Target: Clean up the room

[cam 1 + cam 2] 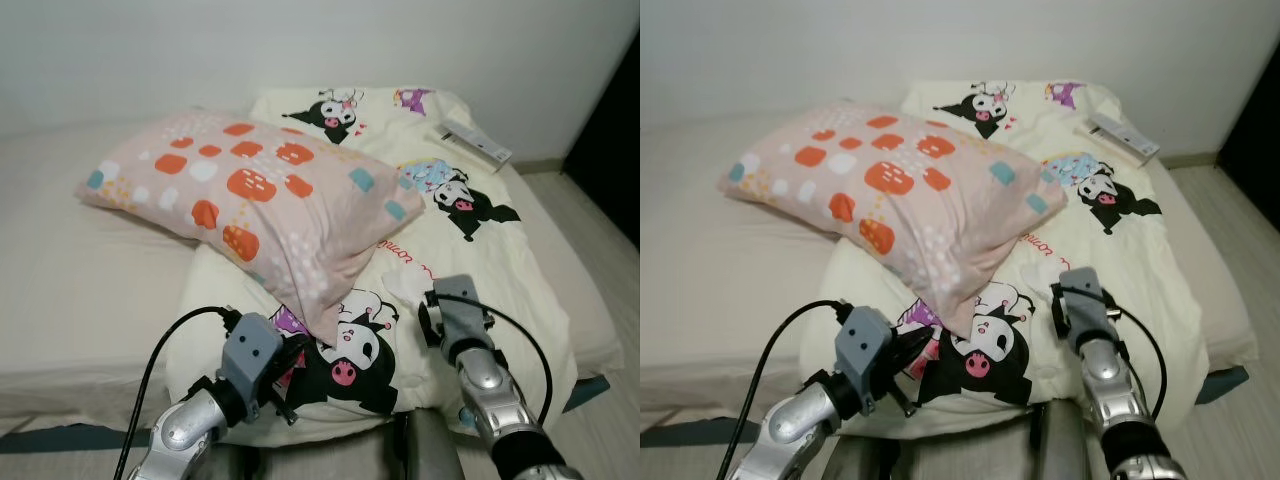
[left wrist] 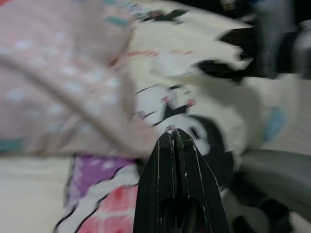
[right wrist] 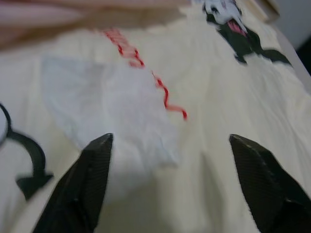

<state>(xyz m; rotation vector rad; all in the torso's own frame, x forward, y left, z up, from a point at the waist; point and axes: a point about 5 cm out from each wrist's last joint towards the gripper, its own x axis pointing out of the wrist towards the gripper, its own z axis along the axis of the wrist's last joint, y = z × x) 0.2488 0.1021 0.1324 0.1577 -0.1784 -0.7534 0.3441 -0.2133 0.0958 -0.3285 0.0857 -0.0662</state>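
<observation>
A pink pillow [image 1: 250, 190] with orange patches lies slantwise across a cream duvet [image 1: 500, 260] printed with black cartoon figures. A small white tissue [image 3: 112, 107] rests on the duvet just beyond the pillow's lower corner. My right gripper [image 3: 171, 140] hovers open over the duvet, its two fingers spread either side of the tissue's near edge. My left gripper [image 2: 176, 141] is shut with nothing in it, pointing at the duvet's front edge below the pillow corner, over a purple and pink print.
A flat white box [image 1: 474, 144] lies on the duvet near the far right corner. The bare beige mattress [image 1: 80, 290] stretches to the left. The wall runs behind the bed. Wood floor [image 1: 600, 220] and a dark opening lie to the right.
</observation>
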